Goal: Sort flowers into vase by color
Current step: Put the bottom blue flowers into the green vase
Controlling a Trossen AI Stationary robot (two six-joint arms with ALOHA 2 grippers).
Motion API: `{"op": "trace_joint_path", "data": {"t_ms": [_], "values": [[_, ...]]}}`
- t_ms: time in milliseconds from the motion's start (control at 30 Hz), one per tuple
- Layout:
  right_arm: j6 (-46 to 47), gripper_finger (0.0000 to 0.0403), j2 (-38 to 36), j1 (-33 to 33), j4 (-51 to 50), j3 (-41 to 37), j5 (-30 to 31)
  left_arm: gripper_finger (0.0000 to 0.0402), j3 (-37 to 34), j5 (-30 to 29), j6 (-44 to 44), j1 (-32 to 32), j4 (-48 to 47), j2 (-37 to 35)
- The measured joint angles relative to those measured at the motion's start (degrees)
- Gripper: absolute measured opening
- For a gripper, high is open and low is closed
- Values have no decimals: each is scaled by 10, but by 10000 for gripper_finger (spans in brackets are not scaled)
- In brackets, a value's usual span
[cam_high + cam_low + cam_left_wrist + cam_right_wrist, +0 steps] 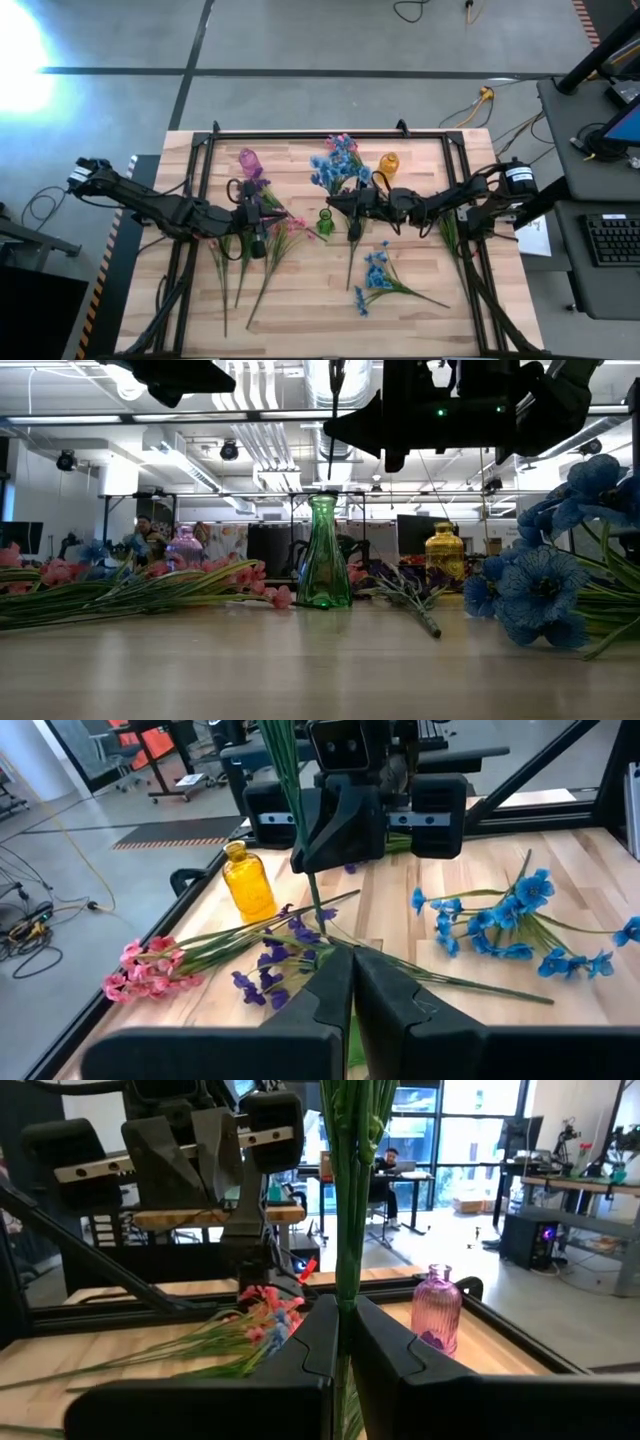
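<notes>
Three unlabelled vases (325, 222), scattered flowers (375, 275)

Bright, even indoor light, with white glare at the high view's upper-left corner.

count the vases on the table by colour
pink vase: 1
green vase: 1
amber vase: 1
total: 3
</notes>
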Motion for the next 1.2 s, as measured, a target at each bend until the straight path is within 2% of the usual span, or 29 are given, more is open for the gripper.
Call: {"op": "trace_joint_path", "data": {"t_ms": [567,733,1067,1200], "values": [[18,13,0,2,0,0,0,0,0,-4,-17,0,0,0],[-1,13,6,8,5,0,0,0,0,-4,-18,0,0,-1],[1,13,-6,11,6,19,0,0,35,-4,42,1,1,-2],[-2,13,-5,11,4,18,0,0,39,-4,96,1,-2,-2]]}}
